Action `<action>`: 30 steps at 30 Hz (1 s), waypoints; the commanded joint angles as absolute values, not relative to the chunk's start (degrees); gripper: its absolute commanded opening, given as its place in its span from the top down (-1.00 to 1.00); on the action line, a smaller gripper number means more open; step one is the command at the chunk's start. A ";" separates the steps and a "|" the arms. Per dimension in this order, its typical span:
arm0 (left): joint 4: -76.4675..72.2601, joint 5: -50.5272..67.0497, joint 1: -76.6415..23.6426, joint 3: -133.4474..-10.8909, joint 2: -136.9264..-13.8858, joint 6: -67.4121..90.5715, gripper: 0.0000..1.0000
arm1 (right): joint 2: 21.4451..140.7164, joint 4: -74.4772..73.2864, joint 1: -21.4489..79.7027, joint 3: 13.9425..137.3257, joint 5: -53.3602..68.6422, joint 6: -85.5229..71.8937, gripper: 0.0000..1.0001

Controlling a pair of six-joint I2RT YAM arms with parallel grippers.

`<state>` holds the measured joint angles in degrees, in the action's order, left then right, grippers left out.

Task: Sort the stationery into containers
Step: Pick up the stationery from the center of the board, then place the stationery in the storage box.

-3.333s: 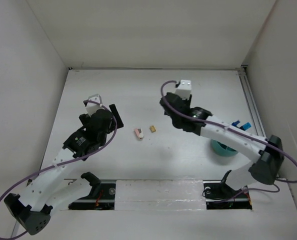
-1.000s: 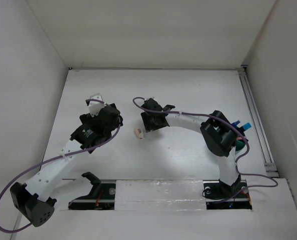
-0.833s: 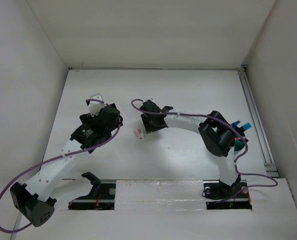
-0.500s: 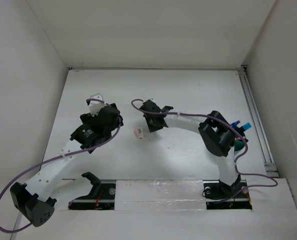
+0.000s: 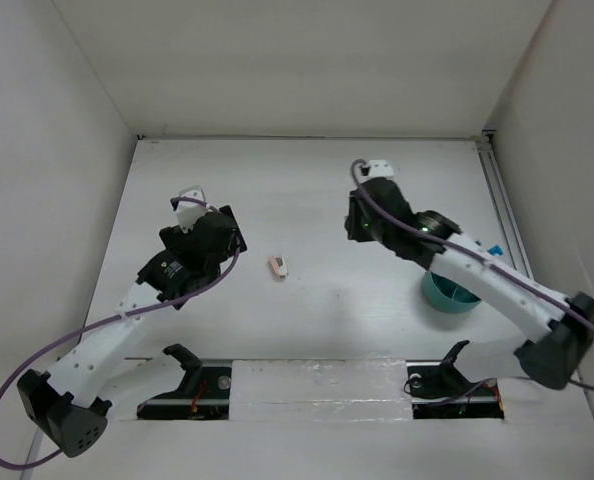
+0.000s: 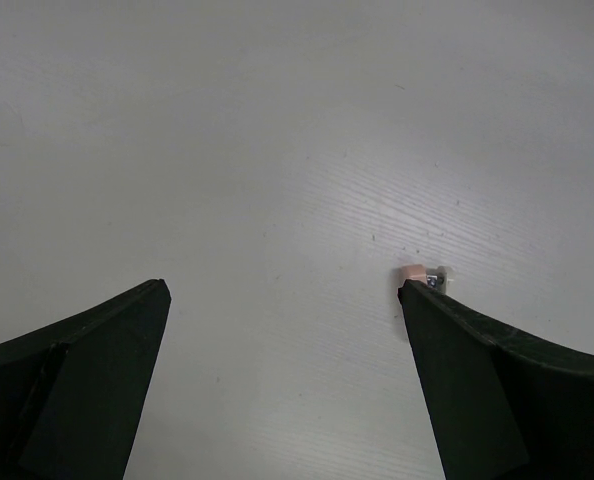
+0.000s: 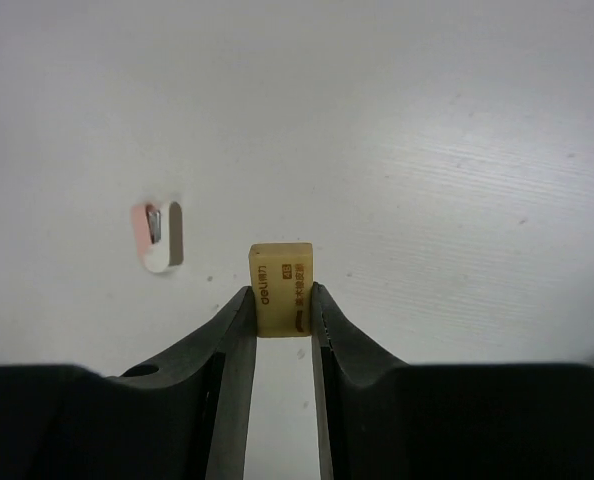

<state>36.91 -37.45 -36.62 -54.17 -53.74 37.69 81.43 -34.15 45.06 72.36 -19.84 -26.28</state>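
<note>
Right wrist view: right gripper (image 7: 282,305) pinches the tan eraser (image 7: 283,288) by its sides, over the worktop (image 7: 427,120). The top view hides this grip under the wrist. Pinkish stapler (image 7: 160,238) lies on the worktop (left of the held eraser). The top view shows the teal cup (image 5: 445,308), partly under the right forearm. Left gripper (image 6: 282,290) is spread wide and holds nothing; the pinkish stapler is near its right finger.

we take this for a robotics lab test cell: a bare white table (image 5: 307,200) boxed in by plain white walls (image 5: 307,70), a left arm (image 5: 117,325) and right arm (image 5: 487,285) bolted to a mounting rail (image 5: 307,385), purple cables (image 5: 67,341) looping loose.
</note>
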 commanded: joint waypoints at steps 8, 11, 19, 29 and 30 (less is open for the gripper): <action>35.24 -35.43 -36.47 -55.37 -50.89 35.68 -1.00 | 50.65 -50.00 37.72 61.00 -30.23 -44.55 1.00; 34.72 -34.90 -36.47 -55.37 -50.36 35.16 -1.00 | 42.91 -54.92 35.43 61.00 -28.92 -48.06 1.00; 34.19 -33.75 -36.47 -54.84 -48.43 34.63 -1.00 | 30.16 -65.64 31.64 59.85 -29.97 -60.71 1.00; 33.13 -31.46 -36.47 -54.32 -47.91 33.57 -1.00 | 19.17 -74.26 31.64 53.09 -29.79 -78.47 1.00; 32.61 -30.77 -36.47 -54.32 -47.90 33.57 -1.00 | 18.55 -74.96 31.64 53.09 -30.32 -79.53 1.00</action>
